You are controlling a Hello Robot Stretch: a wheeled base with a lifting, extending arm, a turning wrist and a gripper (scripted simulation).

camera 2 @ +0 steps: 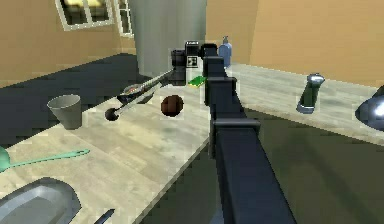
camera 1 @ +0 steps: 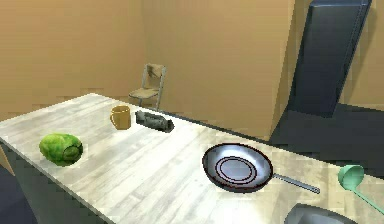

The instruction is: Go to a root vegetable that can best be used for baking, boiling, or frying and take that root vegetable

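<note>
Countertop (camera 1: 150, 178), one, pale wood grain, reaching the forward view's bottom edge and running up the arm side view's left (camera 2: 130, 150).
Dark tall unit (camera 1: 335, 60), one, against the far wall at the forward view's upper right.
Arm (camera 2: 245, 165), one, a dark square bar rising from the arm side view's bottom edge.
Sink (camera 1: 325, 214), one, grey, set into the countertop; entered in both views (camera 2: 40, 205).
Chair (camera 1: 150, 85), one, wooden, in the far corner beyond the countertop.

Forward view, on the countertop:
- Frying pan (camera 1: 238, 165), one, handle toward the lower right.
- Green leafy head (camera 1: 62, 149), one.
- Tan mug (camera 1: 120, 118), one.
- Dark block (camera 1: 155, 122), one, just beside the mug.
- Green ladle (camera 1: 352, 177), one, near the sink; entered in both views (camera 2: 50, 157).

Arm side view:
- Gripper (camera 2: 128, 98), one, at the arm's far end, fingers reaching toward the view's left. The state of its jaws cannot be told, nor whether it holds anything.
- Grey cup (camera 2: 65, 110), one, upright, near the ladle.
- Shaker (camera 2: 311, 93), one, upright on a pale surface at the view's right.
- Blue bottle (camera 2: 226, 48), one, upright beyond the arm's end.
- Root vegetable (camera 2: 172, 104), one, a brown lump seen against the countertop, close beside the gripper and left of the arm. Its outline is nearly round, so its long axis and heading cannot be told.
</note>
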